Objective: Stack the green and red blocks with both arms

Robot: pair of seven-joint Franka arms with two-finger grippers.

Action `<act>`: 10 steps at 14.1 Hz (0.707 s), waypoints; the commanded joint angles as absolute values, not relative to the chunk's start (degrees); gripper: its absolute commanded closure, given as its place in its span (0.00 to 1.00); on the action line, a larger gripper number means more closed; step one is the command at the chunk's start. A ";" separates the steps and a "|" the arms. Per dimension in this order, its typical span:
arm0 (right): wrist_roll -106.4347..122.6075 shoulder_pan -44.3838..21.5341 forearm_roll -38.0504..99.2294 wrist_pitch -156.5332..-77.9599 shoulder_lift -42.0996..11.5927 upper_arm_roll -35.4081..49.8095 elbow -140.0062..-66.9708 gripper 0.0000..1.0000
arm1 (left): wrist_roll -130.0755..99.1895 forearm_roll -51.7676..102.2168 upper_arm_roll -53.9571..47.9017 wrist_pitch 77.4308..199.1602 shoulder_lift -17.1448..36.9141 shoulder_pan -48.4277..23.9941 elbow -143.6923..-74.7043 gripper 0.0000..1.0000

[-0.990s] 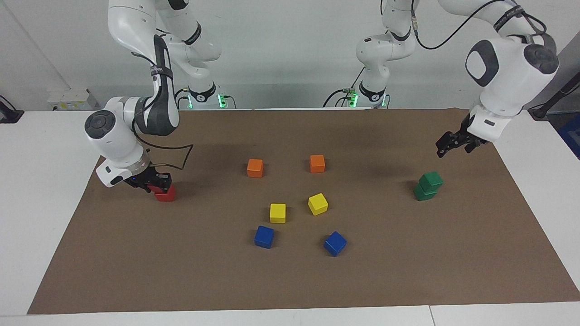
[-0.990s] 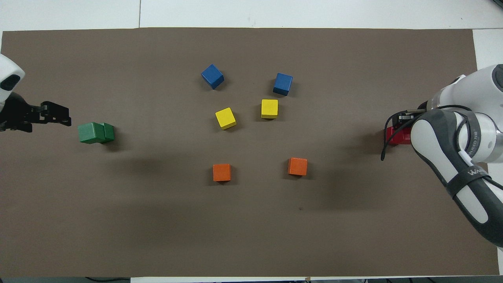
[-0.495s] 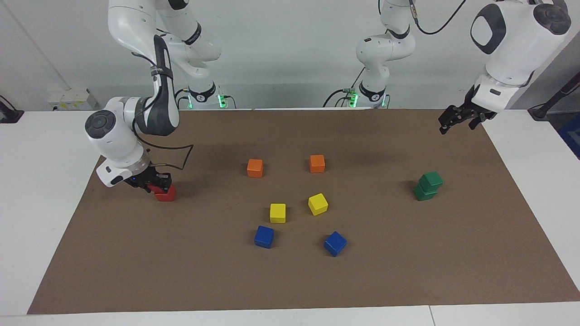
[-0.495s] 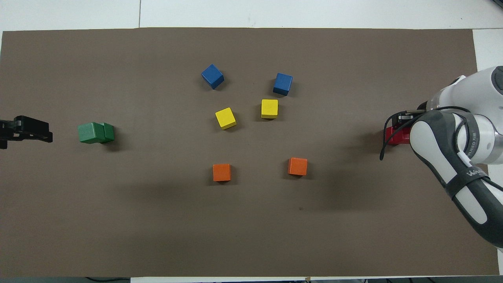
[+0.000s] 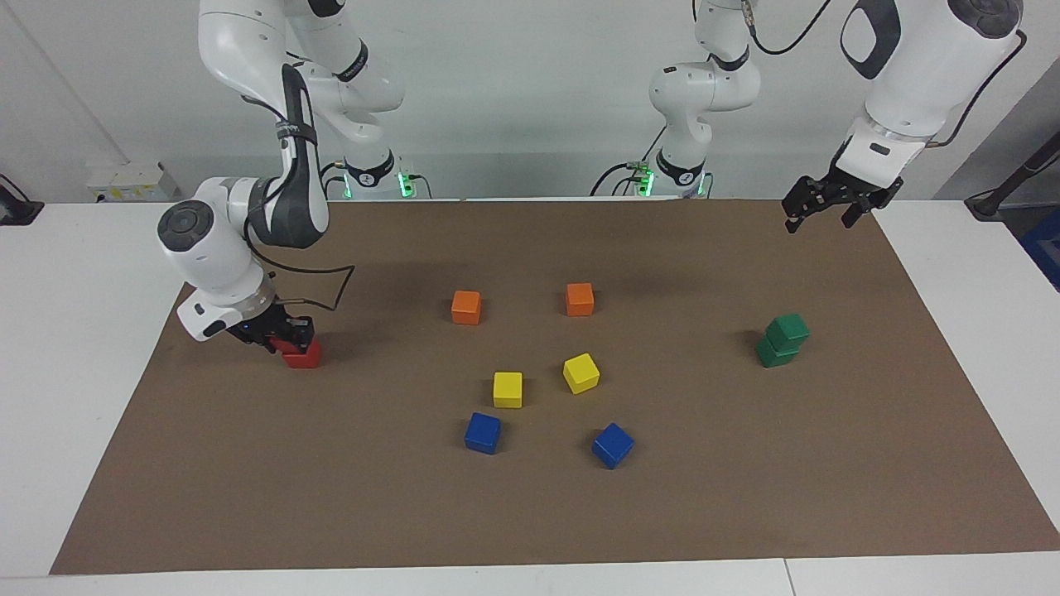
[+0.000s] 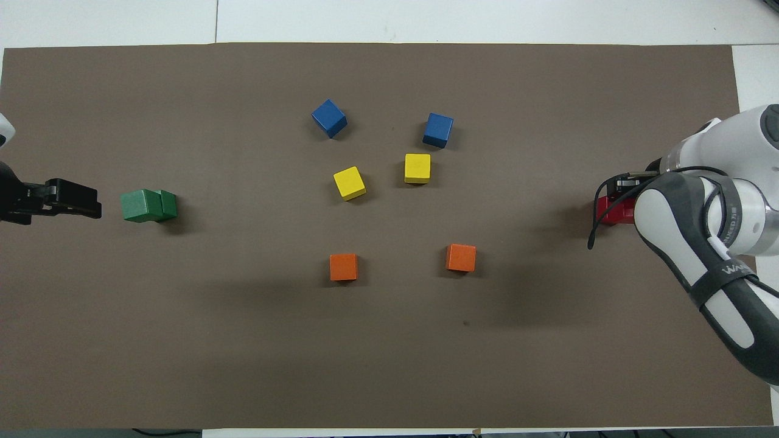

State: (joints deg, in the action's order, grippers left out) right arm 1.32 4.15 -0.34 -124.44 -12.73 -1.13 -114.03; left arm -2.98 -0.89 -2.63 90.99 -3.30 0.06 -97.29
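Note:
Two green blocks are stacked, the upper one (image 5: 787,329) skewed on the lower one (image 5: 773,355), toward the left arm's end of the mat; the stack also shows in the overhead view (image 6: 148,205). My left gripper (image 5: 818,220) is open and empty, high in the air over the left arm's end of the mat, apart from the stack. My right gripper (image 5: 284,338) is down on the red blocks (image 5: 303,356) at the right arm's end. It covers the upper red block, so only part of the red (image 6: 611,213) shows.
Two orange cubes (image 5: 466,307) (image 5: 580,299), two yellow cubes (image 5: 508,389) (image 5: 581,372) and two blue cubes (image 5: 483,432) (image 5: 613,444) lie in the middle of the brown mat (image 5: 530,513). The green-lit bases (image 5: 377,178) of my two white arms stand at the back.
My left gripper has risen from just above the green stack and drawn back toward the robots. My right gripper has stayed at the red blocks, barely shifting.

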 commanded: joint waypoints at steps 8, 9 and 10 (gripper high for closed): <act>2.02 5.10 -0.44 -126.91 -11.60 -0.53 -116.02 1.00 | -2.81 -0.35 -2.37 88.51 1.05 -1.14 -93.16 0.00; 2.02 5.18 -0.44 -126.91 -11.60 -0.53 -116.02 1.00 | -2.90 -0.35 -2.37 88.77 1.05 -1.14 -93.25 0.00; 2.02 5.10 -0.44 -127.00 -11.69 -0.53 -116.02 1.00 | -2.81 -0.35 -2.37 88.94 0.79 -1.14 -93.77 0.00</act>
State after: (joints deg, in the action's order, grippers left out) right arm 1.32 4.15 -0.34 -125.14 -12.72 -1.13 -114.40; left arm -2.98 -0.87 -2.93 89.84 1.04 -0.53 -93.66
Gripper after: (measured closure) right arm 0.454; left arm 0.000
